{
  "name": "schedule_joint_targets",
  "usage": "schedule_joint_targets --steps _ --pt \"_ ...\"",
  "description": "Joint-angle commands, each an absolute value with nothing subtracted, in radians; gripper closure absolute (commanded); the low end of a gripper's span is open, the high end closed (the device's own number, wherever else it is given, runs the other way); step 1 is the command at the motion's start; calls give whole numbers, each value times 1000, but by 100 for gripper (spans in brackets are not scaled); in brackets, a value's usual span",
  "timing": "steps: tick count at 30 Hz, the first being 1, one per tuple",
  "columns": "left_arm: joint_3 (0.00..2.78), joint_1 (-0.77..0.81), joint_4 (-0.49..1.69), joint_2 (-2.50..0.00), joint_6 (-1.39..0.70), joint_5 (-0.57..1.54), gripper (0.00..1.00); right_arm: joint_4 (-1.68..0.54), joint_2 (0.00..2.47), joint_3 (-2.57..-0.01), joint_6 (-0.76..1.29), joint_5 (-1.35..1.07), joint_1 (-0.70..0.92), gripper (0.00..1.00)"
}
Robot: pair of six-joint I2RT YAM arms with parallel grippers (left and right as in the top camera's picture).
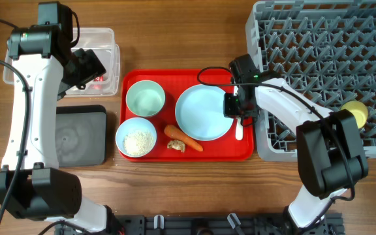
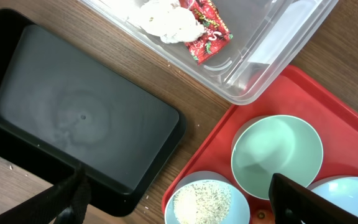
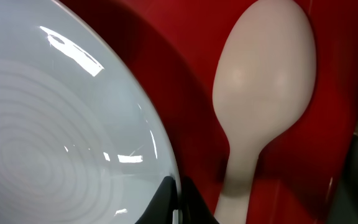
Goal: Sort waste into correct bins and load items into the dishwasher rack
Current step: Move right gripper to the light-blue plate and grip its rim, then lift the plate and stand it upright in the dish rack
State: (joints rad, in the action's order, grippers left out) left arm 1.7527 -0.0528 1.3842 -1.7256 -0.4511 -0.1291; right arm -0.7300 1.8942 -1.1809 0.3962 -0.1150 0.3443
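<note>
My right gripper [image 1: 232, 106] is shut on the right rim of the light blue plate [image 1: 203, 112], which lies on the red tray; the wrist view shows both fingers [image 3: 178, 200] pinching the plate's [image 3: 61, 137] edge. The white spoon [image 3: 266, 81] lies just right of it [image 1: 239, 131]. My left gripper [image 1: 87, 68] is open and empty over the clear tub [image 1: 113, 39]. The tub [image 2: 278, 50] holds the red wrapper [image 2: 207, 31] and white napkin [image 2: 166, 22]. The black tray [image 1: 80, 134] is bare. One bowl [image 1: 145, 99] is empty, the other [image 1: 136, 138] holds rice. A carrot [image 1: 183, 137] and brown scrap [image 1: 175, 146] lie on the tray. A yellow cup [image 1: 356, 112] sits in the grey rack [image 1: 318, 59].
The red tray [image 1: 188, 155] lies between the black tray and the rack. In the left wrist view the black tray [image 2: 79, 112] is at left, with the empty bowl [image 2: 277, 155] and rice bowl [image 2: 207, 202] at right. A few rice grains lie on the wood.
</note>
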Motion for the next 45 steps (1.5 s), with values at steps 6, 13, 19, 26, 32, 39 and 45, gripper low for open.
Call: schedule_joint_targets --steps 6,13,19,26,32,39,45 --pt "1760 -57 1382 -1716 -457 -120 6 -730 1728 -1283 382 -6 333 96" --pt "1760 -57 1382 -1717 -457 -120 6 -747 1529 -1338 362 252 280 96" --pt "1760 -57 1382 -1717 -457 -120 6 -692 1390 -1338 261 556 185 96" --pt "1760 -57 1382 -1716 -457 -120 6 -507 1367 -1338 96 907 46 96" --pt "1760 -57 1382 -1717 -457 -120 6 -321 1378 -1335 8 926 -101 96" --pt "1760 -57 1382 -1716 -457 -120 6 -224 1464 -1335 -160 916 -262 96" --pt "1760 -57 1382 -1717 -457 -120 6 -196 1562 -1335 -220 916 -335 96"
